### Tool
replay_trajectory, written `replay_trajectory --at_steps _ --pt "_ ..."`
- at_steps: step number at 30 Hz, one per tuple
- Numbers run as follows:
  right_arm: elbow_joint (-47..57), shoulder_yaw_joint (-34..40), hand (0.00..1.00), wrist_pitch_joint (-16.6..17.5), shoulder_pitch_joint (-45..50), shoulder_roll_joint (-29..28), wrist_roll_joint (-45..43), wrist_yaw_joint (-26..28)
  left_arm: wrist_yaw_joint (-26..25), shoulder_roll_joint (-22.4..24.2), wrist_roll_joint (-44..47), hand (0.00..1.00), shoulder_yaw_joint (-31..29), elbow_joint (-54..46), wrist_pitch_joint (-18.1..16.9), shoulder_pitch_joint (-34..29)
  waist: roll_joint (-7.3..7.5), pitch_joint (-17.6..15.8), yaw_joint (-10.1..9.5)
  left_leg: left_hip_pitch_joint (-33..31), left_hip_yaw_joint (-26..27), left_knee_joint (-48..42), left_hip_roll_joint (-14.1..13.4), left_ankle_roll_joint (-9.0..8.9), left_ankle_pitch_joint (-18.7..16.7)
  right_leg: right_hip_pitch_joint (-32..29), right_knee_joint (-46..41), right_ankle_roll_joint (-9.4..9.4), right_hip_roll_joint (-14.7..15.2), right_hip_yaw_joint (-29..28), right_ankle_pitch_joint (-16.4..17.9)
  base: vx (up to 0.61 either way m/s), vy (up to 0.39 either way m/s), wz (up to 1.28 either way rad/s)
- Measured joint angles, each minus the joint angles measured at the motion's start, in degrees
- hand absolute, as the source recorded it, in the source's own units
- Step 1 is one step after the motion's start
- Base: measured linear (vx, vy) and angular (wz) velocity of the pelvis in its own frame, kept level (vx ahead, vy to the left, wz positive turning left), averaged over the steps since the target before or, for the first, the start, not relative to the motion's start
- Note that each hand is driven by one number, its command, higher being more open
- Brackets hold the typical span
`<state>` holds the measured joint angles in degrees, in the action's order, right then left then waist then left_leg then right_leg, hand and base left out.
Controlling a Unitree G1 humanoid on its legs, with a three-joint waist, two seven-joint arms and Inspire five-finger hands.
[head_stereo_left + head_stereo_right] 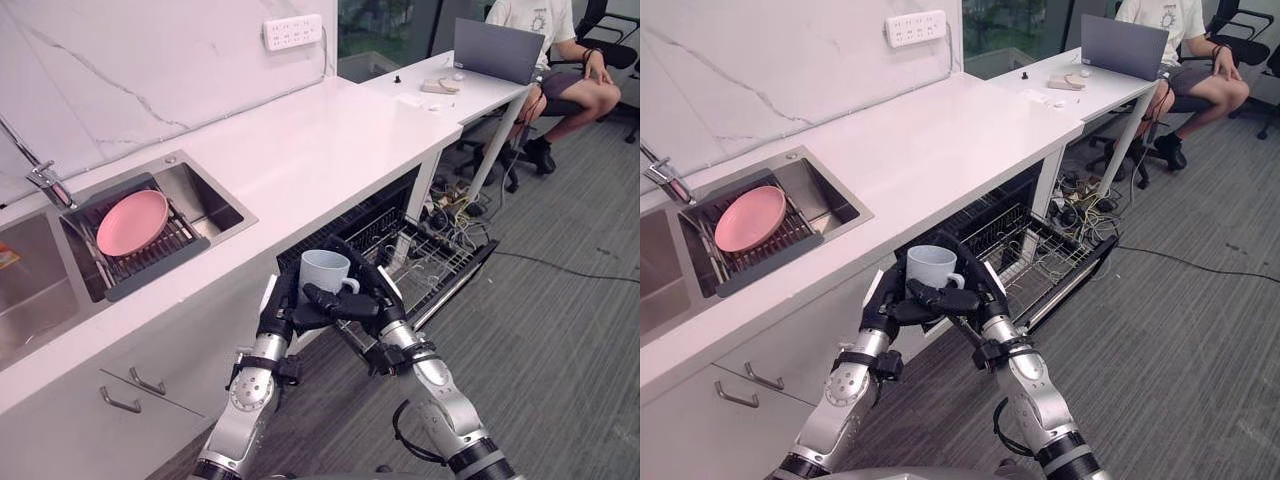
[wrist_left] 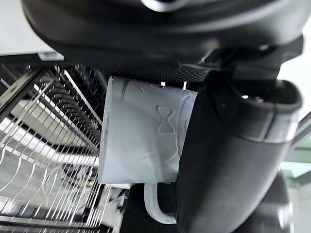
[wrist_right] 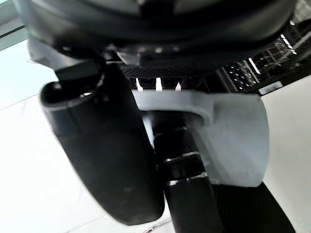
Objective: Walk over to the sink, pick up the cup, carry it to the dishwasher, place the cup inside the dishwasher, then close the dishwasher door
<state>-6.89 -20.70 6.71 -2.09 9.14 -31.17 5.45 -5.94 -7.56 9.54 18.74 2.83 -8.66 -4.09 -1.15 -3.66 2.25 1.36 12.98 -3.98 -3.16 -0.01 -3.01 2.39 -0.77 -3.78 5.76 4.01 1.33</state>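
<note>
A white cup (image 1: 323, 269) with a handle is held upright between both hands, in front of the counter edge and the open dishwasher (image 1: 455, 281). My left hand (image 1: 277, 314) wraps its left side; in the left wrist view the cup (image 2: 141, 141) sits against the palm with the thumb (image 2: 228, 165) curled beside it. My right hand (image 1: 372, 298) closes on it from the right, its fingers (image 1: 325, 299) reaching across below the handle. In the right wrist view the cup (image 3: 240, 141) shows with a finger (image 3: 184, 174) under its handle. The dishwasher's wire rack (image 1: 425, 258) is pulled out.
A sink (image 1: 215, 205) in the white counter (image 1: 320, 140) holds a pink plate (image 1: 131, 221) on a dark drain rack beside the faucet (image 1: 45, 182). Cables (image 1: 450, 210) lie under a desk with a laptop (image 1: 497, 50), where a person (image 1: 560, 60) sits. Grey carpet lies to the right.
</note>
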Motion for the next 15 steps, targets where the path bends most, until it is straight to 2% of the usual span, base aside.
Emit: replay_trajectory --at_steps 2,3,10,11,15 --pt "-1.5 -0.1 0.9 0.0 -1.0 0.0 -1.4 0.1 0.1 -0.8 0.1 0.3 0.7 0.0 0.0 0.3 0.01 0.0 0.04 -0.1 0.0 0.2 0.0 -0.03 0.2 -0.1 0.0 0.06 -0.1 0.0 -0.1 0.0 0.0 0.0" --pt "-2.4 -0.3 0.3 -0.1 -1.7 0.1 -2.4 0.1 0.1 -1.2 0.1 0.3 0.9 0.0 0.0 0.7 0.02 0.0 0.06 -0.2 -0.1 0.3 0.0 -0.02 0.4 -0.2 0.0 0.07 -0.1 0.1 -0.2 -0.04 -0.006 0.03" --pt "-6.2 -2.5 0.3 -0.4 -5.4 1.0 -6.0 0.3 0.2 -4.7 0.6 0.3 1.4 0.0 0.0 2.0 0.24 1.5 -0.19 -1.0 -1.2 0.7 0.0 0.08 1.2 -0.7 0.0 0.19 -0.1 1.0 -0.4 -0.04 -0.004 0.08" --pt "-6.7 -2.4 0.3 -0.4 -5.9 0.8 -6.0 -0.3 0.2 -4.9 0.5 0.9 1.6 0.0 0.0 2.1 0.32 1.5 -0.32 -1.0 -1.3 0.8 0.1 0.08 1.4 -0.7 0.0 0.23 -0.1 1.2 -0.5 -0.04 -0.007 0.06" --pt "-7.4 -2.2 0.3 -0.4 -6.4 1.4 -5.9 -0.2 0.2 -5.1 0.4 0.9 2.1 -0.1 0.1 2.2 0.9 1.9 -0.92 -1.2 -1.4 0.9 0.0 0.05 1.5 -0.8 0.0 0.27 -0.1 1.3 -0.6 -0.02 -0.002 0.01"
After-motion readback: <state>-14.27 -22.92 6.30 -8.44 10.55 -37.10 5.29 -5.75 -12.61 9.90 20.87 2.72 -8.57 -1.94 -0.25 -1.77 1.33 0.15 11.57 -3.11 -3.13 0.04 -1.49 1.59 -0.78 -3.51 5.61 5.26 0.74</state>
